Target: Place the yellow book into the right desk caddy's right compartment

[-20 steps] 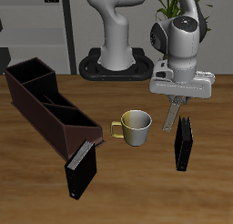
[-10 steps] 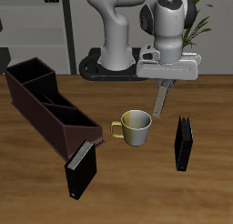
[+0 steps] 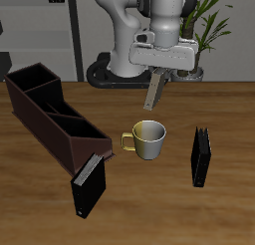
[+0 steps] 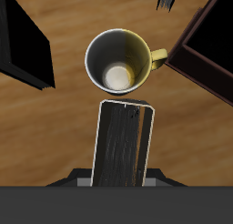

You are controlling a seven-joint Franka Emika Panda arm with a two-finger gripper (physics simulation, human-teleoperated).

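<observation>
From the exterior view, the two-finger gripper (image 3: 155, 78) hangs above the wooden table (image 3: 229, 115), clamped on the upper end of the thin yellow book (image 3: 153, 91), which shows here as a slim grey slab dangling edge-on, clear of everything and beyond the metallic mug with a yellow handle (image 3: 146, 138). The long dark maroon right desk caddy (image 3: 55, 120) lies well apart from the book, and a black book with grey pages (image 3: 88, 184) leans at its near end. A thicker black book (image 3: 201, 155) stands upright to the right of the mug. In the wrist view, the yellow book (image 4: 123, 144) projects from the closed gripper toward the mug (image 4: 118, 64). The carry step appears to be in hand. The next move calls for transfer across to the caddy, alignment over the right compartment (image 3: 83, 137), then descent and release.
</observation>
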